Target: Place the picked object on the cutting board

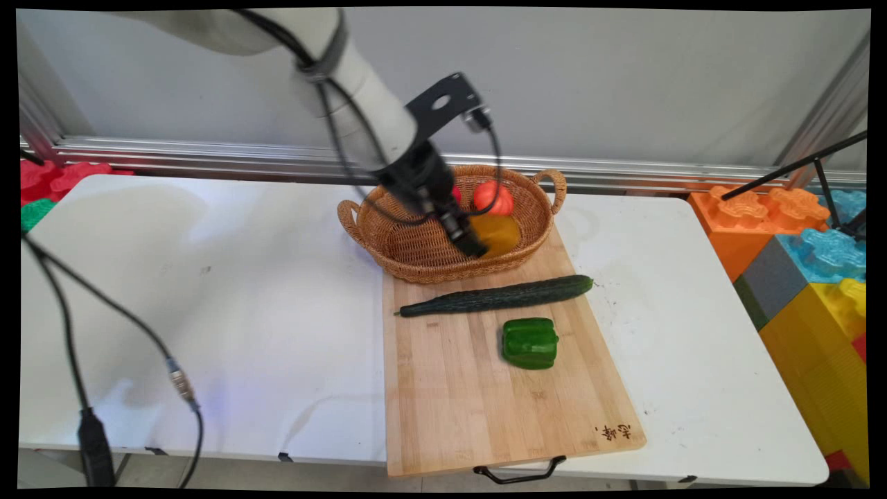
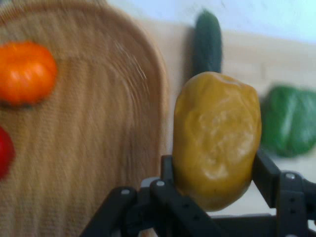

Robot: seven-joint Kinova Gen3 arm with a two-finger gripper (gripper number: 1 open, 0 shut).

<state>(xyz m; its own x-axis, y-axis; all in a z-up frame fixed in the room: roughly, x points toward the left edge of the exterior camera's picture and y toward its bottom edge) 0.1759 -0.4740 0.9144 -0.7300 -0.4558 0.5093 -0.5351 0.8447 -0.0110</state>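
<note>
the gripper [image 1: 478, 248] has its two fingers closed on a yellow-brown potato [image 1: 496, 234], one on each side of it; the hand view shows the potato [image 2: 217, 138] clamped between them and filling the space above the linkage. in the main view the potato sits over the near right part of the wicker basket [image 1: 409, 260], at or just above its rim; whether it rests on the basket floor or hangs clear of it cannot be told. in the hand view it lies across the basket's edge, with the cucumber and the green pepper on the cutting board showing past it.

inside the basket, beyond the gripper, lie an orange-red tomato [image 1: 493, 198] and a smaller red thing [image 1: 456, 195] mostly hidden by the arm. both are apart from the potato.

the basket stands on the far end of a wooden cutting board [image 1: 450, 388]. just in front of it a long dark cucumber [image 1: 496, 296] lies crosswise on the board, and nearer the camera a green bell pepper [image 1: 530, 342] sits on its side, close to the cucumber but not touching it. neither is in the gripper's reach at this moment.

the board lies on the white table [image 1: 208, 291]. off the table's right end stand large coloured toy blocks [image 1: 804, 256].
</note>
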